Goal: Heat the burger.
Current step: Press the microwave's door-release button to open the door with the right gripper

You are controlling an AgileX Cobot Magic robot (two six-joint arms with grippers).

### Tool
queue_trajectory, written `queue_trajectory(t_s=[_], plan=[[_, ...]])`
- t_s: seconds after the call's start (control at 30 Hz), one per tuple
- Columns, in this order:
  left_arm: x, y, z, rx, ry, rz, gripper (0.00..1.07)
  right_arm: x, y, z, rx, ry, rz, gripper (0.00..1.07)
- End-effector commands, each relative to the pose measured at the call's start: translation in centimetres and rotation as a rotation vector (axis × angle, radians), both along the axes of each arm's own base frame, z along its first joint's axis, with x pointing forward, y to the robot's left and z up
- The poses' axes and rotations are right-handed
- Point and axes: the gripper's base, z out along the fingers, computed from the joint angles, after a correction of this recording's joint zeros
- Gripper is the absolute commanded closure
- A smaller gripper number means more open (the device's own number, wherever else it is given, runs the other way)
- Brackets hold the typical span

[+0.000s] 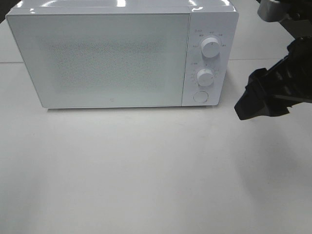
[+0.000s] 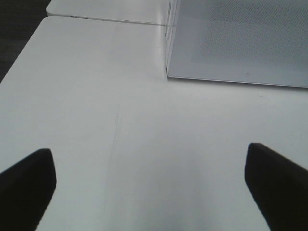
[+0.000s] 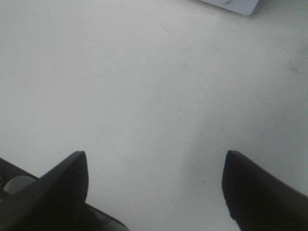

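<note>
The burger is out of view in every frame. A white microwave stands at the back of the table with its door shut; two round knobs and a button sit on its right panel. My right gripper hangs open just right of the microwave, above the table, with nothing between its black fingers. In the left wrist view my left gripper is open wide and empty over bare table, with the microwave's lower left corner ahead of it. The left arm does not show in the high view.
The white table spreads in front of the microwave. A seam between two tabletops runs behind the microwave's left side, and the table's left edge drops to a dark floor.
</note>
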Motion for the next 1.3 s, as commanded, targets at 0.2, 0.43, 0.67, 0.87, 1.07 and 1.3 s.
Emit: queue_trajectory(t_s=[0.2, 0.43, 0.67, 0.87, 1.07, 1.3], plan=[[-0.3, -0.1, 0.0, -0.006, -0.028, -0.005, 0.07, -2.5, -2.1, 1.9, -0.085, -0.038, 0.004, 0.34], [-0.3, -0.1, 0.0, -0.006, -0.028, -0.005, 0.07, -5.6, -4.4, 3.2, -0.064, -0.158, -0.062, 0.34], [-0.3, -0.1, 0.0, -0.006, -0.028, -0.005, 0.07, -10.0, -7.2, 1.4, -0.047, -0.186, -0.160, 0.34], [-0.3, -0.1, 0.0, -0.006, -0.028, -0.005, 0.07, -12.7, -8.3, 0.9, -0.025, -0.253, -0.206, 0.34], [-0.3, -0.1, 0.0, -0.006, -0.028, -0.005, 0.07, -15.5, -9.3, -0.1, 0.010, -0.361, -0.266, 0.34], [-0.3, -0.1, 0.0, -0.006, -0.028, -0.005, 0.07, -18.5, -10.0, -0.9, 0.053, -0.482, -0.273, 0.34]])
